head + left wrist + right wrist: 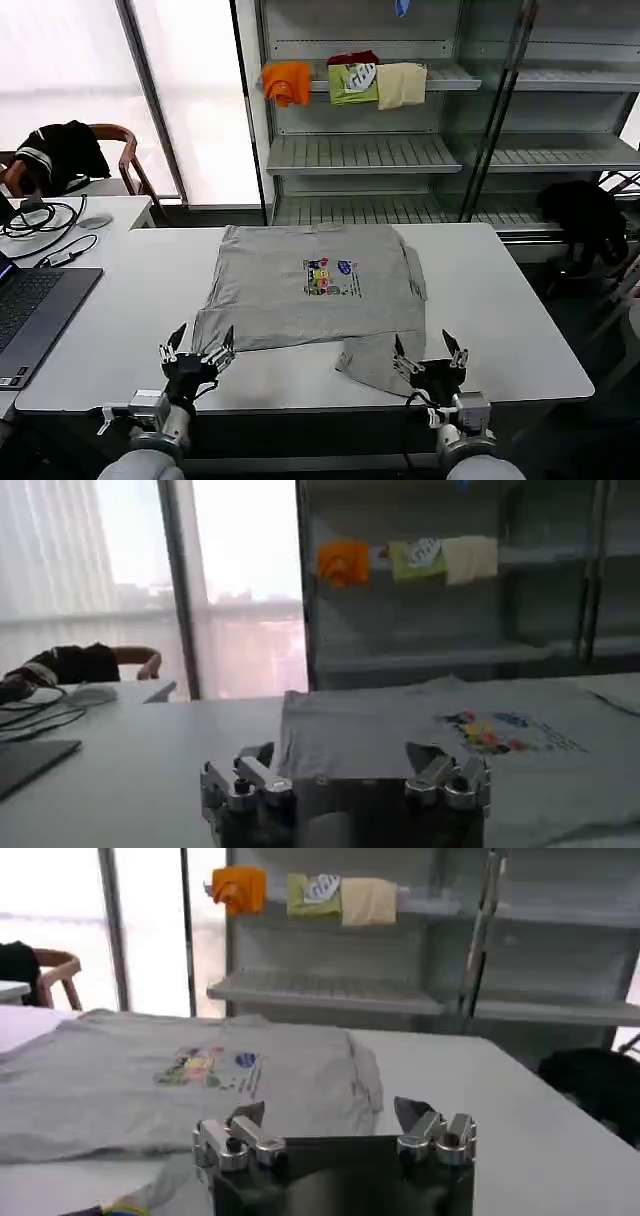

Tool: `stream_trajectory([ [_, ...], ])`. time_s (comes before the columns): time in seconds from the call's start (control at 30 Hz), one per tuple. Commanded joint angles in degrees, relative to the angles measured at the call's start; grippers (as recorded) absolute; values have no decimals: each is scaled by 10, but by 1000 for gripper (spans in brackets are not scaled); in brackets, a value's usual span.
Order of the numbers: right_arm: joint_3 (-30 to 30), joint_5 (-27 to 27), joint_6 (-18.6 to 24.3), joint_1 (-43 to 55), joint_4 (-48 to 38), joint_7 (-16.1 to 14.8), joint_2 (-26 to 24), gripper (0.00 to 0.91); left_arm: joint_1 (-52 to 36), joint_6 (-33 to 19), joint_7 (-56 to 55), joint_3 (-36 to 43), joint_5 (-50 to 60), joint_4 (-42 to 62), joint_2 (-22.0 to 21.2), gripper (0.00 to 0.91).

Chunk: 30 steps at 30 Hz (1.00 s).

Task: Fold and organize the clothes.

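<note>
A light grey short-sleeved shirt [310,290] with a small multicoloured chest print [330,277] lies spread flat on the white table [500,300]; its near right sleeve sticks out toward the table's near edge. My left gripper [197,347] is open at the table's near edge, just short of the shirt's near left corner. My right gripper [430,352] is open at the near edge beside that sleeve. In the left wrist view the shirt [420,730] lies beyond the open gripper [340,763]. In the right wrist view the shirt [190,1083] lies beyond the open gripper [330,1116], and the gripper's own cable, with a yellow band, shows at the bottom left.
A laptop [30,310], cables and a mouse [95,221] sit on the table's left side. A chair [110,150] with a black garment stands beyond it. Metal shelves [440,150] behind hold orange [287,82], green [352,82] and cream [401,85] folded garments. A black garment [585,215] lies at the right.
</note>
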Motion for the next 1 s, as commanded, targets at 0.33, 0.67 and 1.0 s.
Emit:
stream_trajectory([
  [0.33,-8,-1,-10,-39,2,27,6,907,-26,51,12,-26,-61,63,49,907],
  [0.67,-19,-8,-10,-36,-15,39,20,907,-40,50,22,-37,-52,105,66,907],
  [1.0,-27,-8,-9,-22,-46,39,38,907,-50,47,25,-39,-55,128,70,907],
])
